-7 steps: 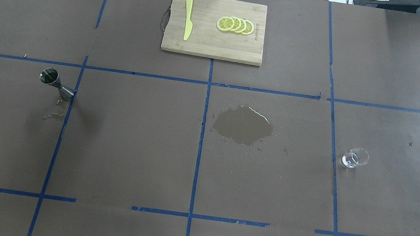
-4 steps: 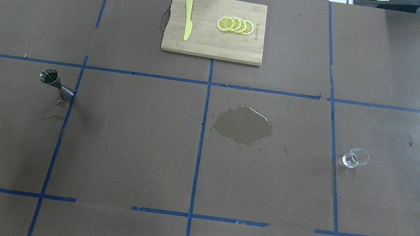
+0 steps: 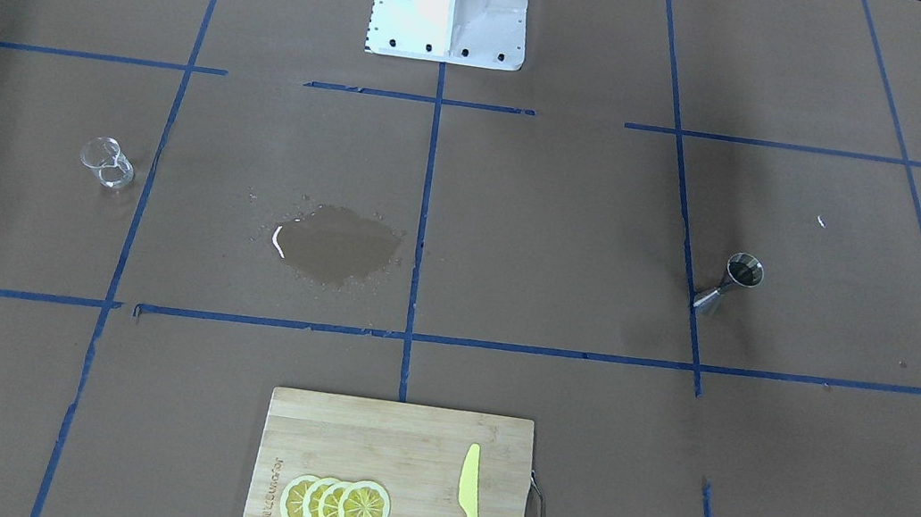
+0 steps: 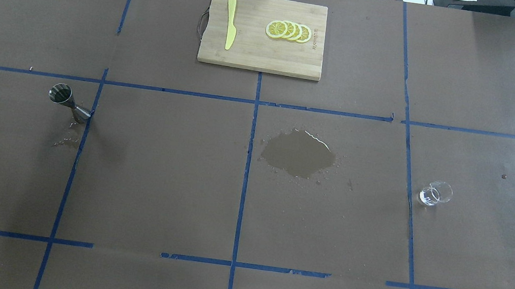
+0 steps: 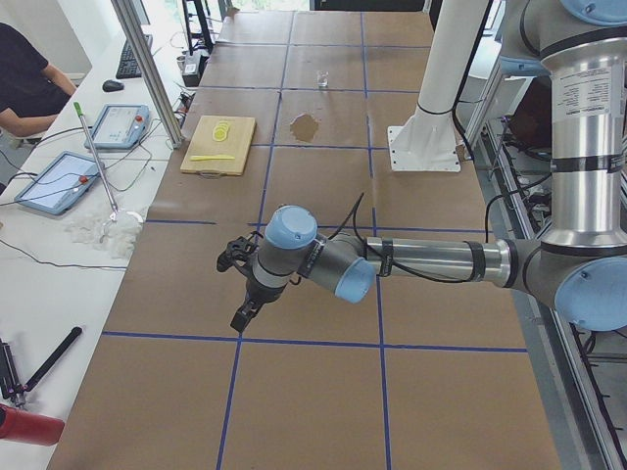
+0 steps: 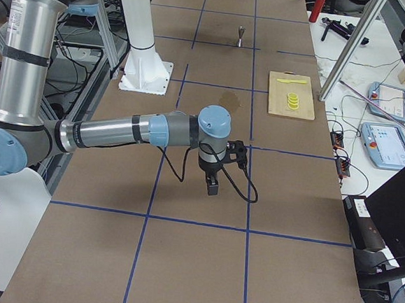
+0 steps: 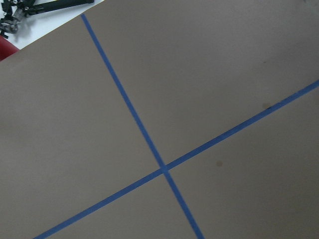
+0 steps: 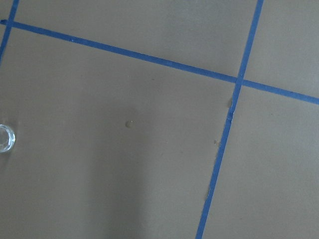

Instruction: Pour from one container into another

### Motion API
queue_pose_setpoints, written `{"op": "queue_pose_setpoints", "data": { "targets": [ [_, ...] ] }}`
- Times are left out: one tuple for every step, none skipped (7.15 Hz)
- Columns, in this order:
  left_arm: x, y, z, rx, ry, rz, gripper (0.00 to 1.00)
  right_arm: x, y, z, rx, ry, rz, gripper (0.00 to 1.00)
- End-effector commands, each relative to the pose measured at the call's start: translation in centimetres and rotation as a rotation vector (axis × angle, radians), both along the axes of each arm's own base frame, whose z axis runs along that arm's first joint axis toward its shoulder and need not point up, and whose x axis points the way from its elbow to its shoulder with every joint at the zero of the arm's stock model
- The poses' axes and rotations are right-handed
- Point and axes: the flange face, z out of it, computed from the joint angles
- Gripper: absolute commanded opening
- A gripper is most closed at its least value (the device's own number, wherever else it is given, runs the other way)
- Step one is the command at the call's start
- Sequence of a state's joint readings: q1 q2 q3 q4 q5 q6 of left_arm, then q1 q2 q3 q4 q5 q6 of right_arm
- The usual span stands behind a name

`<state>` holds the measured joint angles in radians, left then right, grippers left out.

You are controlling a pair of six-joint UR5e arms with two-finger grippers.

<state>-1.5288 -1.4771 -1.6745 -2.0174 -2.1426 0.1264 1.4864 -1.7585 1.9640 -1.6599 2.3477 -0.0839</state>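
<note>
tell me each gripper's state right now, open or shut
left gripper: cannot tell, it shows only in a side view
right gripper: cannot tell, it shows only in a side view

A puddle (image 4: 298,154) lies in the wide gap between jigger (image 4: 70,103) and glass (image 4: 435,193), cutting board (image 4: 255,49) beyond.

At top centre of the overhead view, a bamboo cutting board (image 4: 259,57) bearing a yellow knife (image 4: 230,24) on its left half and overlapping lemon slices (image 4: 288,30) on its right half, well apart. Everywhere beneath, brown paper (image 4: 158,176) crossed by a grid of blue tape (image 4: 244,187). Upper left of the left-side view: a tablet (image 5: 122,125), a second tablet (image 5: 54,181) nearer, and a person in black (image 5: 24,83).
</note>
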Motion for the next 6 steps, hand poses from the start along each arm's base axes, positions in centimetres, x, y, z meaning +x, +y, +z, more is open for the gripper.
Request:
{"op": "queue_pose_setpoints", "data": {
  "targets": [
    [0.1,-2.3,1.2,-0.142,-0.014,-0.003,1.00,0.0,-0.1,1.3,-0.028,-0.002,0.000,1.00],
    [0.5,-2.2,1.1,-0.208,0.023,0.014,1.00,0.0,-0.1,1.5,-0.031,-0.003,0.002,1.00],
    [1.3,-1.6,1.4,-0.280,0.139,0.047,1.00,0.2,0.0,1.4,-0.030,-0.003,0.006,1.00],
    [1.4,-0.9,1.6,-0.325,0.221,0.060,1.00,0.6,0.0,1.4,-0.032,-0.009,0.016,1.00],
    [1.3,-0.9,1.5,-0.331,0.220,0.058,1.00,1.4,0.1,1.4,-0.032,-0.014,0.036,1.00],
    [1.2,-1.1,1.5,-0.328,0.212,0.054,1.00,1.8,0.4,2.1,-0.053,-0.042,0.047,1.00]
  ]
}}
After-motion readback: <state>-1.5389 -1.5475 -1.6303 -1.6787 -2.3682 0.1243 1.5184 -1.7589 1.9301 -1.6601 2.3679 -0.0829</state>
